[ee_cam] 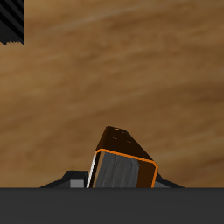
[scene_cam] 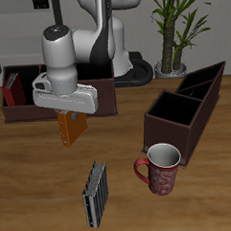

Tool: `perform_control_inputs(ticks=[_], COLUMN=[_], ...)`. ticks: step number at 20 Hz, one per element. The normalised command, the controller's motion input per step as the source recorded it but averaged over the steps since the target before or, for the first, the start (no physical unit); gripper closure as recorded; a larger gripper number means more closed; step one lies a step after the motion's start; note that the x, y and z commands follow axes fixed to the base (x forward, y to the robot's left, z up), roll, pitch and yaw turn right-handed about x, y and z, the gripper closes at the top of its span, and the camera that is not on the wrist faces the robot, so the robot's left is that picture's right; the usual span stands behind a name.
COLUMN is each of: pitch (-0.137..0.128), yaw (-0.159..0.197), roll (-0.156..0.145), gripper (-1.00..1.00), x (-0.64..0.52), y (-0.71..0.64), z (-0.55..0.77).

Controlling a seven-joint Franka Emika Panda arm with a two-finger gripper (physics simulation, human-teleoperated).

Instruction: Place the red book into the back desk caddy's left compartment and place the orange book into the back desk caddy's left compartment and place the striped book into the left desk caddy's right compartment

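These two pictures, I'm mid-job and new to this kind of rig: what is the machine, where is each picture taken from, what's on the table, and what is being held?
They are simulator renders. The exterior view looks down at a white robot arm over a wooden table. Its gripper is shut on the orange book, which hangs above the table. The other picture comes from a camera on the wrist, looking along the same orange book to the wood below.

On the table: a striped book near the front edge, a red mug beside it, and two dark desk caddies. The back desk caddy, behind the gripper, already holds the red book. The left desk caddy stands angled behind the mug; nothing shows in its compartments.
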Motion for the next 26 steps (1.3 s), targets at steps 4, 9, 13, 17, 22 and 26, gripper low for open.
perform_control_inputs(ticks=[4, 9, 13, 17, 22, 26], pitch=[-0.034, -0.033, -0.021, -0.001, -0.027, -0.039], yaw=[0.182, 0.179, 0.172, 0.151, 0.091, -0.093], roll=[-0.007, 0.013, 0.009, 0.03, 0.047, 0.006], gripper=[1.0, 1.0, 1.0, 1.0, 1.0, 1.0], x=[0.1, -0.19, -0.32, -0.46, -0.46, -0.62], y=[0.1, -0.17, -0.34, -0.36, -0.22, -0.42], z=[0.66, 0.54, 0.23, 0.31, 0.18, 0.25])
